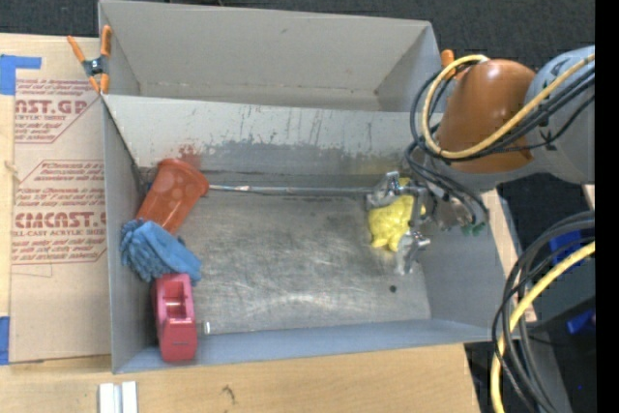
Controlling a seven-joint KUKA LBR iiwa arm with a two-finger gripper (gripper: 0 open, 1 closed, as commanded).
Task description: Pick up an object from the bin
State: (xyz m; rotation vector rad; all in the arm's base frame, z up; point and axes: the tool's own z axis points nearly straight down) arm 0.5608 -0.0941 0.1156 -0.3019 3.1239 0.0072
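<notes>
An orange cup (172, 193) lies at the left. A blue rag (155, 250) sits just below it, touching a red block (175, 316).

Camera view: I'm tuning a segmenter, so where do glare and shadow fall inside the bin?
In the camera view, a pale sheen lies across the bin's scuffed floor; soft shadow sits beside the blue cloth and under the gripper; the yellow lump between its fingers is brightly lit.

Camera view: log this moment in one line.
gripper shut on yellow lump | bin right side | at left: cup, cloth, red block
</notes>
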